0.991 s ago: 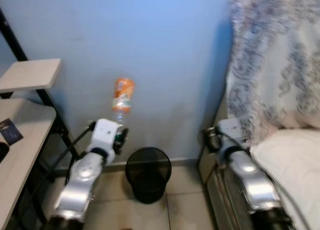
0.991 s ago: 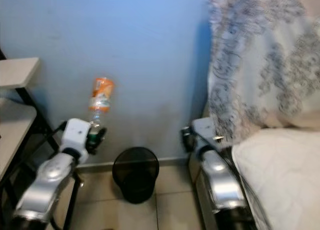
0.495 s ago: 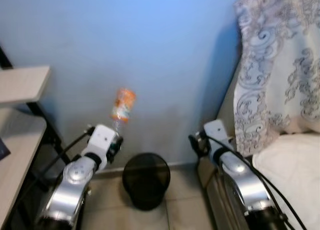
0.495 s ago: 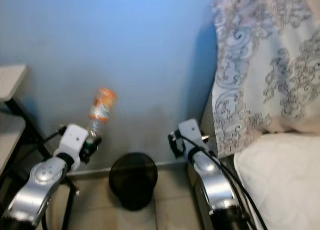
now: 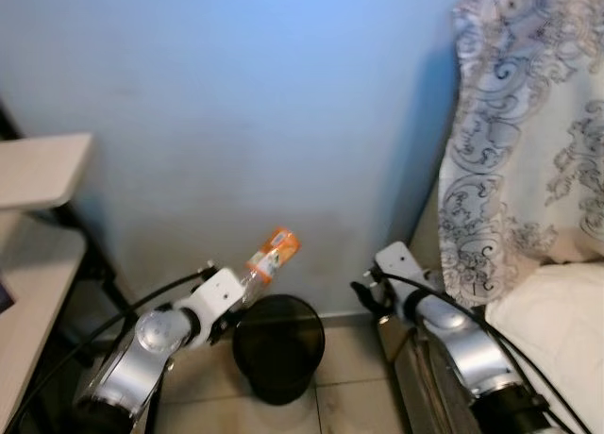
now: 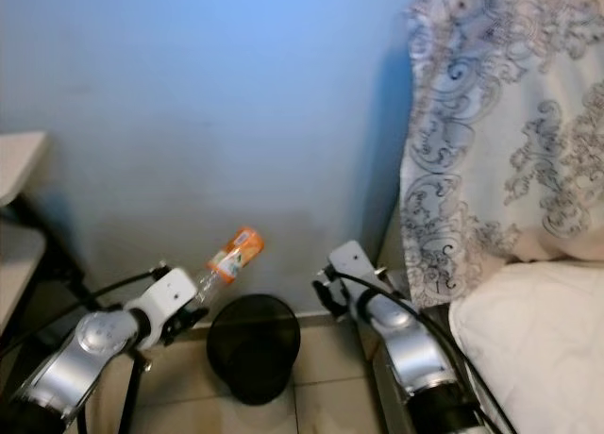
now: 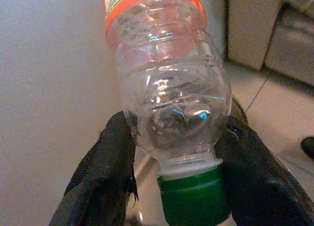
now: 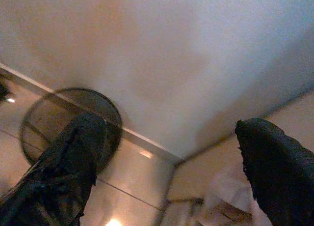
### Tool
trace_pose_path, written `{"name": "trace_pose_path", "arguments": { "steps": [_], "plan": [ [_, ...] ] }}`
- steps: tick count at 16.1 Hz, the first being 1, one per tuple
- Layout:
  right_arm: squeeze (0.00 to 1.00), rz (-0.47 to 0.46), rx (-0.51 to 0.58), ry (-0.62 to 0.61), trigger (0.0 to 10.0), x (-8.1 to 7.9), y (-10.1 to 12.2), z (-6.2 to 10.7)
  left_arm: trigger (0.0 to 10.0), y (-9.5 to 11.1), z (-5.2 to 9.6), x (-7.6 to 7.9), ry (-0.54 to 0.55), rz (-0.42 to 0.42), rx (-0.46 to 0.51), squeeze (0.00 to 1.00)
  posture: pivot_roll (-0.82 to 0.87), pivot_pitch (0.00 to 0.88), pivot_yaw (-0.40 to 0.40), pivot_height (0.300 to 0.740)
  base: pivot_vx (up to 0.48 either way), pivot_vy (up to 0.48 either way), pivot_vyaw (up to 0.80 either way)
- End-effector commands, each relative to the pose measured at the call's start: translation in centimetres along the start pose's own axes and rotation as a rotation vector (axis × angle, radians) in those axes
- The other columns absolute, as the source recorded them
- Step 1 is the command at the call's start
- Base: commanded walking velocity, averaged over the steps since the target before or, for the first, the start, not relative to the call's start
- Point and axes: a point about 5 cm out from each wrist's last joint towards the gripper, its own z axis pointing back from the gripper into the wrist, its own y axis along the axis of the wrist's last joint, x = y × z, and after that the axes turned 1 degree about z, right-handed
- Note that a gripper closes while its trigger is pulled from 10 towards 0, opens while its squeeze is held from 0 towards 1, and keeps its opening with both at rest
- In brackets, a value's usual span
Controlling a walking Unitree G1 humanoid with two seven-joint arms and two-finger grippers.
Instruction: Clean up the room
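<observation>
A clear plastic bottle (image 5: 269, 258) with an orange label and green cap is pinched at its neck between the two black fingers of the left end effector (image 7: 171, 152). The bottle is tilted, its long axis running from the cap at the fingers up and toward the robot's right, so that its base is carried out over the near-left rim of the black mesh waste bin (image 5: 279, 347), which stands on the tiled floor against the blue wall. The bottle is judged to be above the bin's edge rather than squarely over its mouth, so a little more reach to the right seems called for before release. The right end effector (image 8: 167, 172) is held with its fingers spread wide and empty, just right of the bin, beside the bed (image 5: 557, 321). The left arm is plainly the one at work.
</observation>
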Motion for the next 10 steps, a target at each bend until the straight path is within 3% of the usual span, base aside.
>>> {"name": "trace_pose_path", "arguments": {
  "steps": [1, 4, 10],
  "plan": [
    [0.00, -0.006, 0.021, 0.001, 10.0, 0.28, 0.39, -0.05, 10.0, 0.59, -0.15, 0.07, -0.017, -0.036, 0.018, 0.00, -0.03, 0.000, 0.011, 0.740, 0.274, 0.000, 0.00],
    [0.00, 0.018, 0.028, 0.037, 10.0, -0.34, 0.42, 0.01, 10.0, 0.50, -0.34, 0.45, -0.042, -0.045, 0.021, 0.00, -0.03, 0.000, 0.010, 0.740, 0.271, 0.000, 0.80],
    [0.00, 0.007, 0.025, 0.012, 10.0, 0.15, 0.35, -0.04, 10.0, 0.54, -0.49, 0.57, -0.061, -0.079, 0.024, 0.00, -0.02, 0.000, 0.005, 0.740, 0.274, 0.000, 0.00]
  ]
}}
